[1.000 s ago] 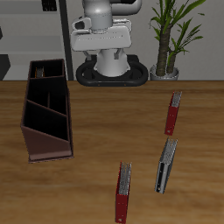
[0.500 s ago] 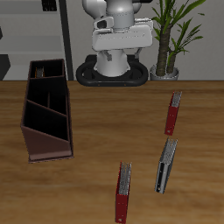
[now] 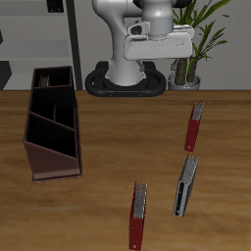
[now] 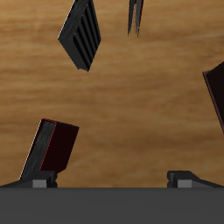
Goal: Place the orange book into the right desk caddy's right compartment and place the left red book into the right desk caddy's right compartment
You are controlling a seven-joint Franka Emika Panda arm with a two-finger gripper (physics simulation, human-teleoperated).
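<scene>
The right desk caddy [image 3: 54,123] is a dark maroon box with dividers, and its edge shows in the wrist view [image 4: 215,94]. The left red book [image 3: 194,125] stands upright nearer the table's back, and it also shows in the wrist view [image 4: 52,144]. The other red book [image 3: 138,214] stands near the front edge. No orange book shows in either view. My gripper [image 3: 160,47] is high above the table's back near the robot base, far from all the books. In the wrist view my gripper [image 4: 114,180] has its fingers wide apart with nothing between them.
A dark grey-black book [image 3: 185,184] stands between the two red books, seen too in the wrist view [image 4: 83,35]. A potted plant [image 3: 196,39] stands beside the robot base [image 3: 123,80] at the back. A shelf [image 3: 34,34] is behind the caddy.
The arm has turned and the hand has swung across, away from the caddy and toward the plant side. The books and the caddy have not moved.
</scene>
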